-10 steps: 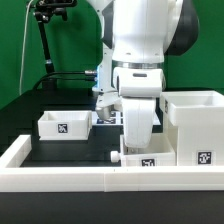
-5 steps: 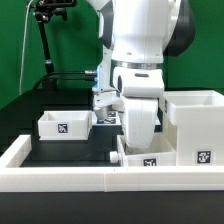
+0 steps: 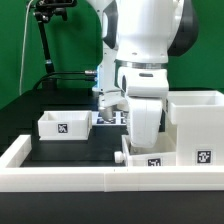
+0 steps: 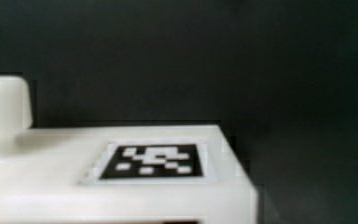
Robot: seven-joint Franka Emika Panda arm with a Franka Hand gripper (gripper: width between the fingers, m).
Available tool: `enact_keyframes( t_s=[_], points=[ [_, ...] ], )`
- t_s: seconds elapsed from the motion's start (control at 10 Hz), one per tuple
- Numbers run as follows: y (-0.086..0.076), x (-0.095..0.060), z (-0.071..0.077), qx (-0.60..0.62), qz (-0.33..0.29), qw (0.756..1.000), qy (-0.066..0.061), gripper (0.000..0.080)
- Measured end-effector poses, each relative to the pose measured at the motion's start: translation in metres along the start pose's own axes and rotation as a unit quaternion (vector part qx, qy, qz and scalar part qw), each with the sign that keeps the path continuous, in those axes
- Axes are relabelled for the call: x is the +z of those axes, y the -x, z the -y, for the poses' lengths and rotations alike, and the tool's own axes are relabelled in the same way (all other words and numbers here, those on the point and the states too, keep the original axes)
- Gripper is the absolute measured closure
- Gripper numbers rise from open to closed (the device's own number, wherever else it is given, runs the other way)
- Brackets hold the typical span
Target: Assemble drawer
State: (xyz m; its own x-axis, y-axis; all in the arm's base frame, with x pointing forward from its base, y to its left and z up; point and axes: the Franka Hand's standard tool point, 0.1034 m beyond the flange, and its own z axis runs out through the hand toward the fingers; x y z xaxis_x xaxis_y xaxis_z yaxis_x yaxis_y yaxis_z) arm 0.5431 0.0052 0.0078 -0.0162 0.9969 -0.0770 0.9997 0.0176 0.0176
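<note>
You have the drawer [image 3: 190, 108] in three separate white plastic pieces, all standing on the black table [image 3: 70, 148]. The tall boxy housing [image 3: 196, 130] stands at the exterior view's right with its opening facing up, and a black-and-white square tag [image 3: 204, 157] sits low on the face toward the camera.

A small open-top box [image 3: 68, 124] stands well apart from it at the exterior view's left. It is upright, with its own tag [image 3: 60, 127] on the near wall. The second small box [image 3: 166, 160] lies just beside the housing, close to the low white wall [image 3: 60, 178] that edges the table. It also shows a tag [image 3: 153, 162] on its near face.

The arm [image 3: 140, 40] stands directly over this second box, and the gripper [image 3: 142, 147] reaches down to its rim. The white hand body hides the fingers from you, so you cannot tell whether they are spread or closed, or whether they hold anything.

The wrist view is soft. It shows a flat white face of the plastic with a square tag [image 4: 155, 162] on it, black table beyond, and a rounded white shape [image 4: 2, 110] at the frame's edge (too blurred to name).

Behind the arm, the marker board [image 3: 111, 118] lies flat on the table. A green backdrop [image 3: 20, 70] closes off the room, and a black stand [image 3: 43, 45] rises in front of it at the exterior view's left.
</note>
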Motion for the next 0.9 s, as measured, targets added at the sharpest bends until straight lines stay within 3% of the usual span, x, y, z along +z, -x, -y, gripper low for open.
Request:
enact_keyframes(
  t_s=[0.2,0.9],
  points=[
    [-0.0029,-0.0002,-0.0006,0.010,0.002,1.000,-0.006,0.0755],
    [-0.0031,0.0000,0.0017,0.032,0.001,0.999,-0.004,0.0755]
  ],
)
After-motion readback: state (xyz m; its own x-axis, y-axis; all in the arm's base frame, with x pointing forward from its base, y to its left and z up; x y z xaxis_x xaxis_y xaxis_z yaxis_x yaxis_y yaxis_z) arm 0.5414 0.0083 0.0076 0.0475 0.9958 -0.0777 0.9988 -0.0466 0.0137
